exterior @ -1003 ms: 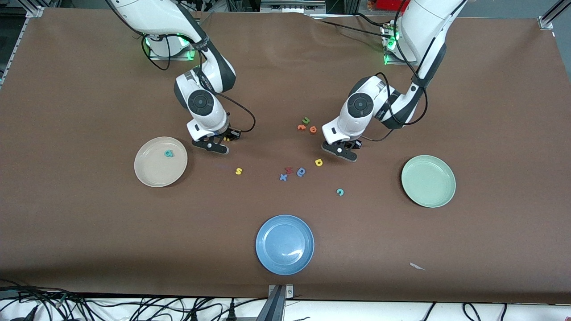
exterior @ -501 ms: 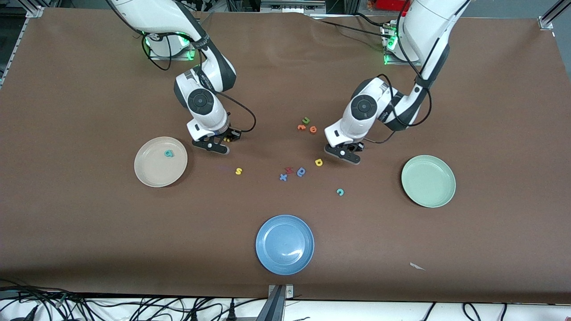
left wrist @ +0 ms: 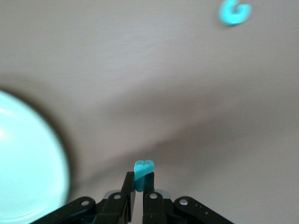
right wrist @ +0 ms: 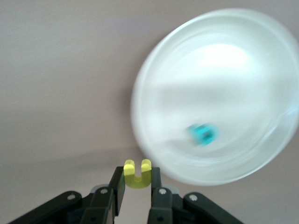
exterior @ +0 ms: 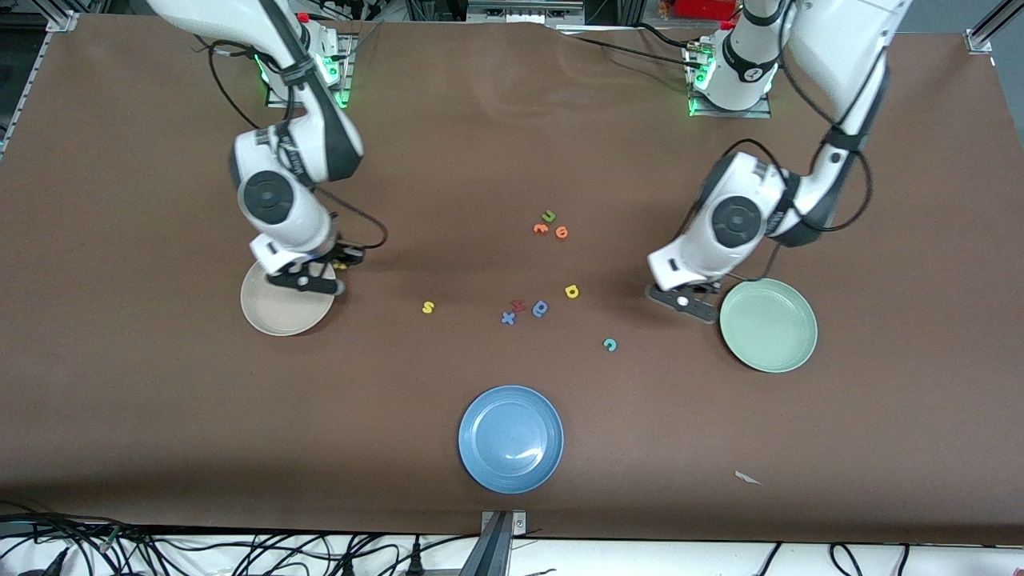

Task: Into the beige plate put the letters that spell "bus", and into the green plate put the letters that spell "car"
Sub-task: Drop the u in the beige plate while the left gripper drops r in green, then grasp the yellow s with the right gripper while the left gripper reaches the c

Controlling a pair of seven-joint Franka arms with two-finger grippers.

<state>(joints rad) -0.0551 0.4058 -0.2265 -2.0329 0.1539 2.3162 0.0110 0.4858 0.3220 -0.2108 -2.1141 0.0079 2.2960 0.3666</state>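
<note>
My right gripper is shut on a yellow "u" and hangs at the rim of the beige plate. A teal letter lies in that plate. My left gripper is shut on a teal letter, seen edge-on. It is over the table just beside the green plate. On the table lie a yellow "s", a yellow "a" and a teal "c".
A blue plate sits near the front edge. A blue rounded letter, a blue "x" and a red letter lie mid-table. A green "u" and two orange letters lie closer to the bases. A white scrap lies near the front.
Both arms swung outward from the table's middle. The right gripper carried the yellow "u" to the beige plate's rim; the left carried its teal letter to beside the green plate.
</note>
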